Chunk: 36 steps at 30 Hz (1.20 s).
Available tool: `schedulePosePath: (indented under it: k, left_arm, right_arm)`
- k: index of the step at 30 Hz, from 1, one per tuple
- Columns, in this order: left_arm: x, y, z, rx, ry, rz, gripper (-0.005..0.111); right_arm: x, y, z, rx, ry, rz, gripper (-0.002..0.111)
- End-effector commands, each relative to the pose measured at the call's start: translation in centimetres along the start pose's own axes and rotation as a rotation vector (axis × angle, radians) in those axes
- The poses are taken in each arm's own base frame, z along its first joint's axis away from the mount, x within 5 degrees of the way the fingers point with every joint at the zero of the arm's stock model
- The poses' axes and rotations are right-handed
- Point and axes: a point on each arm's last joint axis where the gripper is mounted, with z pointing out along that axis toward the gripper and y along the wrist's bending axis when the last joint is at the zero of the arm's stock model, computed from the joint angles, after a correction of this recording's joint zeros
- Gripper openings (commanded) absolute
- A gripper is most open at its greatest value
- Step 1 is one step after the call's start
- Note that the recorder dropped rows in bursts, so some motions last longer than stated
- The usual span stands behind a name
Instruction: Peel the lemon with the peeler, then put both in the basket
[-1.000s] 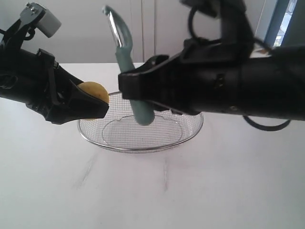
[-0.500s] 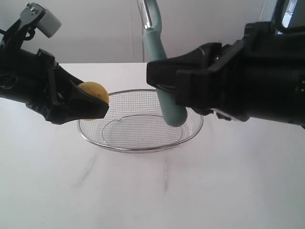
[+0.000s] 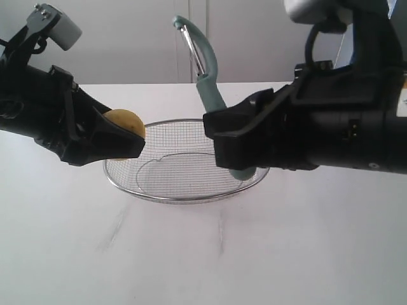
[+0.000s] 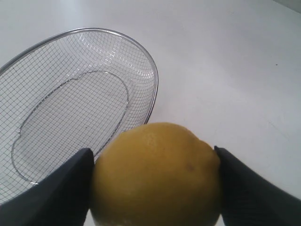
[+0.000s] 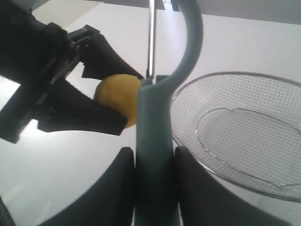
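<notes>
The yellow lemon [image 3: 126, 122] hangs over the left rim of the wire basket [image 3: 191, 196], and my left gripper [image 3: 130, 136] is shut on it. In the left wrist view the lemon [image 4: 156, 175] fills the gap between both black fingers [image 4: 56, 193], with the basket [image 4: 150, 80] beyond. My right gripper [image 3: 222, 143] is shut on the teal peeler [image 3: 206, 82], held upright above the basket, blade end up. The right wrist view shows the peeler handle [image 5: 155, 155] clamped between the fingers [image 5: 117, 188], the lemon [image 5: 118, 96] just past it and the basket [image 5: 244, 136] alongside.
A white table [image 3: 203, 254] carries the basket at its middle. Faint grey smudges [image 3: 114, 229] mark the table in front of the basket. A pale wall [image 3: 127, 38] rises behind, and the two dark arms stand close together over the basket.
The right arm has swung the peeler from near the lemon rightward. The left gripper and lemon have stayed put.
</notes>
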Motion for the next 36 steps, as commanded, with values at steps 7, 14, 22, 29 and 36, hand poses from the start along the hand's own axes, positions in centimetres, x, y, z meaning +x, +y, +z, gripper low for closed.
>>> schedulePosePath:
  k: [7, 14, 22, 29, 36]
  left_arm:
    - [0.0, -0.4, -0.1, 0.021, -0.010, -0.016, 0.000]
    - [0.0, -0.4, -0.1, 0.024, -0.008, -0.016, 0.000]
    - [0.0, -0.4, -0.1, 0.028, -0.006, -0.016, 0.000]
    - [0.1, -0.5, -0.1, 0.038, 0.000, -0.017, 0.000]
    - [0.0, -0.5, -0.1, 0.038, -0.002, -0.018, 0.000]
  right_arm:
    - [-2.7, -2.1, 2.1, 0.144, 0.064, -0.152, 0.000]
    - [-4.9, -3.6, 3.8, 0.231, 0.147, -0.222, 0.000]
    - [-6.5, -5.6, 7.5, 0.288, 0.194, -0.237, 0.000]
    - [-5.6, -8.5, 12.4, 0.322, 0.278, -0.206, 0.000]
    - [-3.3, -11.1, 16.9, 0.339, 0.336, -0.189, 0.000]
